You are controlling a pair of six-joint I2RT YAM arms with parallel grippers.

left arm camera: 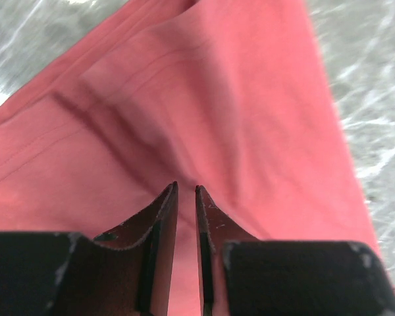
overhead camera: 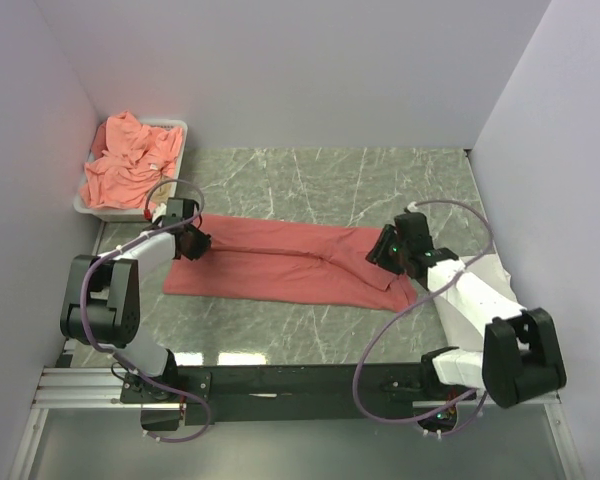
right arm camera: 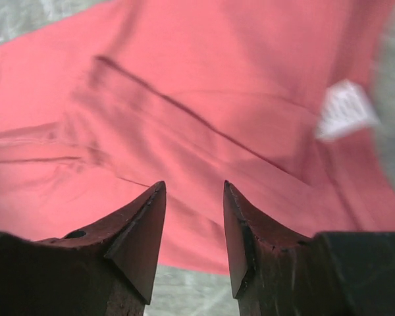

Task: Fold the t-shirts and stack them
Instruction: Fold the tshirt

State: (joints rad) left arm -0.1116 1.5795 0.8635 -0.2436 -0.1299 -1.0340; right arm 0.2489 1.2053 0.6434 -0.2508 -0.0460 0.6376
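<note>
Coral-red cotton t-shirt [overhead camera: 290, 262] lies stretched lengthwise across the green marbled table [overhead camera: 380, 180]. The left gripper [left arm camera: 185, 189] sits at its left end, fingers nearly together; I cannot tell whether they pinch cloth. The right gripper [right arm camera: 194, 187] hovers over the right end, fingers moderately apart and empty. Crumpled salmon-pink shirts [overhead camera: 130, 160] fill a white plastic tray [overhead camera: 176, 126] in the far left corner.

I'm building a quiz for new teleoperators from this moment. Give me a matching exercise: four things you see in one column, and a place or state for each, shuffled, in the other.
1. flat coral-red cotton t-shirt
2. crumpled salmon-pink shirt pile
3. small white neck label
4. right gripper

A. fingers apart over the shirt's right end
B. in the white plastic tray, far left corner
C. spread on the green marble tabletop
D. on red cloth, seen from the right wrist

Pairs: 1-C, 2-B, 3-D, 4-A.
</note>
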